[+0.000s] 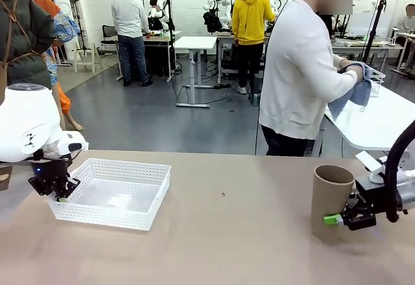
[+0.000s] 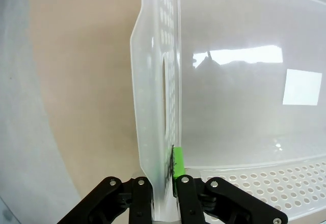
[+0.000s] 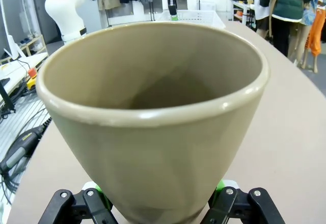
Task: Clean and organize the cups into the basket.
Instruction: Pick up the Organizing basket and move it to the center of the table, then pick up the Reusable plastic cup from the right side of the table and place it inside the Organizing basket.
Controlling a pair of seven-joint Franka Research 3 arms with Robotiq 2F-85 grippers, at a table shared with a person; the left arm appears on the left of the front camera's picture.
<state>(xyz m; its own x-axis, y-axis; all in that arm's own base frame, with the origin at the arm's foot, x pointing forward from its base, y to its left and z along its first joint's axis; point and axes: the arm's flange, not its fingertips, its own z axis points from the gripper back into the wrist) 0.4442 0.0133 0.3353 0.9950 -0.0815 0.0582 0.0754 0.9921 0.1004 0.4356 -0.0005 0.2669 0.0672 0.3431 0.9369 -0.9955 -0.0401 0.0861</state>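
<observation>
Cup (image 1: pixel 332 197): stands upright, mouth up, well right of basket (image 1: pixel 104 215), nearer right gripper (image 1: pixel 338 220); flanked at base by its spread jaws, grip or not cannot tell. Basket's left wall pinched by left gripper (image 1: pixel 59 193).

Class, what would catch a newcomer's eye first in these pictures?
A tall tan cup stands upright at the table's right, the right gripper astride its base. At the left, the left gripper pinches a white basket's wall. Beyond, a person in white holds a blue cloth.
</observation>
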